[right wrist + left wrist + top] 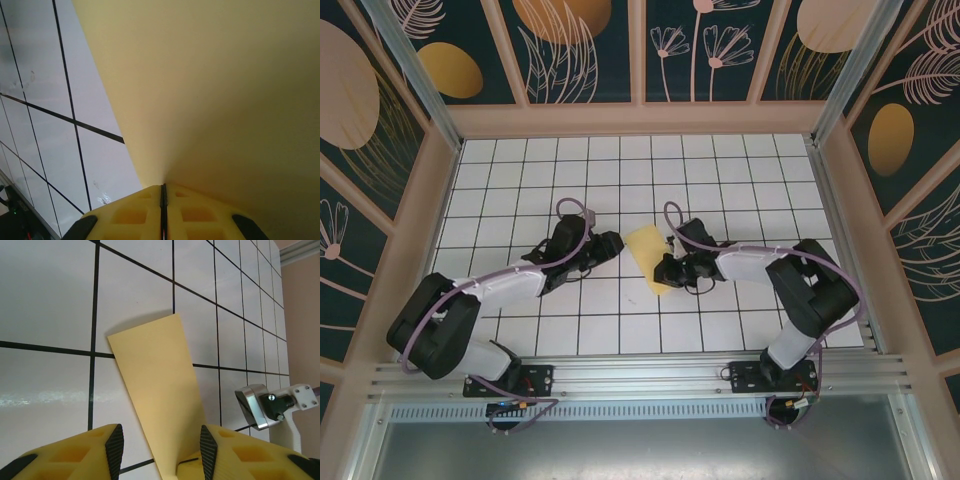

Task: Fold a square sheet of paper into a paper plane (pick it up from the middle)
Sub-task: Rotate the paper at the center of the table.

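Your overhead shot is bright and even, lit from above, with only soft shadows on the white surface (620, 170), and the side posts lean outward a bit toward the edges. In your left wrist view there's a streaky glare across the tiles on the left, and the square sheet of paper (160, 390) throws a dark shadow along its top edge. In your right wrist view it (225, 90) sits so close it goes soft, shading darker lower right.
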